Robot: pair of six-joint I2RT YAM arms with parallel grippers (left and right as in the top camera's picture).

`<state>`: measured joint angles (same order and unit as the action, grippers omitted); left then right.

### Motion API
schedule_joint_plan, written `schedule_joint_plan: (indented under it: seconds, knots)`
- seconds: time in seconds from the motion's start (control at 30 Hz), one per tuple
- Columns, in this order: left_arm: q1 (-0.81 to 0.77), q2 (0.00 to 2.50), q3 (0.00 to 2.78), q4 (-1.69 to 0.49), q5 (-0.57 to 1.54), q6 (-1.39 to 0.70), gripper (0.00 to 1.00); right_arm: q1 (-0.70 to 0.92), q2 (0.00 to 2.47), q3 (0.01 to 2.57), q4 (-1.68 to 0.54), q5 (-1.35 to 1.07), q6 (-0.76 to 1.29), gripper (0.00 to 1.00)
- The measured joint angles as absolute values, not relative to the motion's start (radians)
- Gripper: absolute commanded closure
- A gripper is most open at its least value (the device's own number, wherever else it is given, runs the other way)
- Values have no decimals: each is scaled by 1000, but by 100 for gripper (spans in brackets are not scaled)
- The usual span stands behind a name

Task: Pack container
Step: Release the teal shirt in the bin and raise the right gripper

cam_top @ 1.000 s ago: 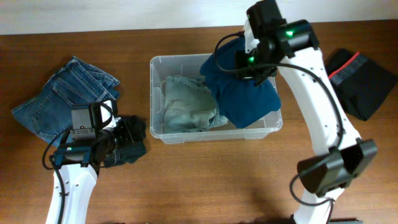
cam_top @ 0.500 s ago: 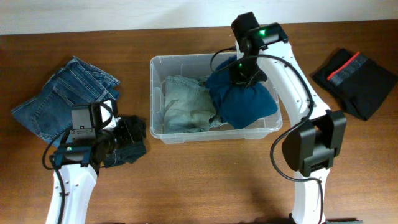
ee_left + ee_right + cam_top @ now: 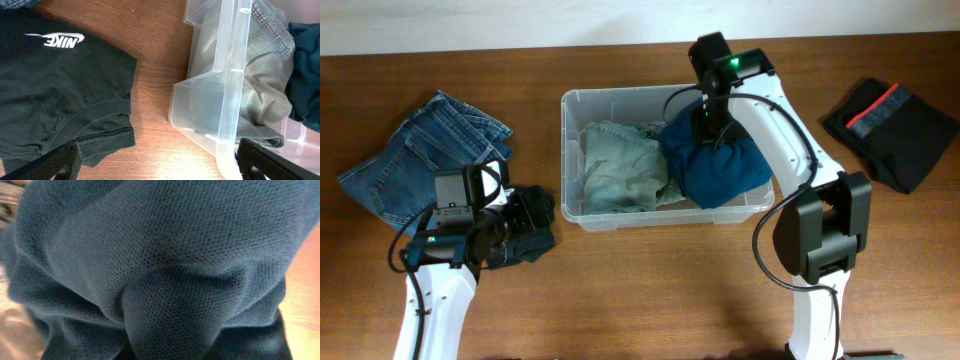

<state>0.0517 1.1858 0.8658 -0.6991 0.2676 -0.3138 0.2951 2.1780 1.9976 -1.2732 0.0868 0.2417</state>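
Note:
The container (image 3: 563, 150), a clear plastic bin, stands at mid-table. Inside it, a pale grey-green denim garment (image 3: 620, 165) lies on the left and a dark blue mesh garment (image 3: 725, 170) on the right, draping over the right rim. My right gripper (image 3: 711, 118) is pressed down into the blue garment; that fabric (image 3: 160, 270) fills the right wrist view, bunched toward the hidden fingers. My left gripper (image 3: 157, 165) is open well above the wood, between a black Nike shirt (image 3: 55, 90) and the container's left wall (image 3: 230, 85).
Folded blue jeans (image 3: 420, 150) lie at the far left, behind the black shirt (image 3: 530, 240). A black garment with a red stripe (image 3: 895, 130) lies at the far right. Bare wood runs along the table's front.
My right arm has brought the blue garment down from above the rim into the container's right half, where it now sits bunched lower. The left arm has not moved.

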Motion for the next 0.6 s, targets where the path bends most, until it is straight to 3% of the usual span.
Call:
schedule_joint_plan:
  seconds: [0.03,0.27,0.43,0.6]
  knots:
    - [52,1186,866,-699,268,-314,1,295,2178,1987,-1268,88,247,71]
    - [52,1186,866,-699,268,-314,1,295,2178,1977,-1253,93,235,43]
    - [52,1186,866,-699,268,-314,1,295,2178,1988,-1263,93,224,37]
    - [52,1186,866,-699,268,-314,1,295,2176,2088,-1312,94,223,37]
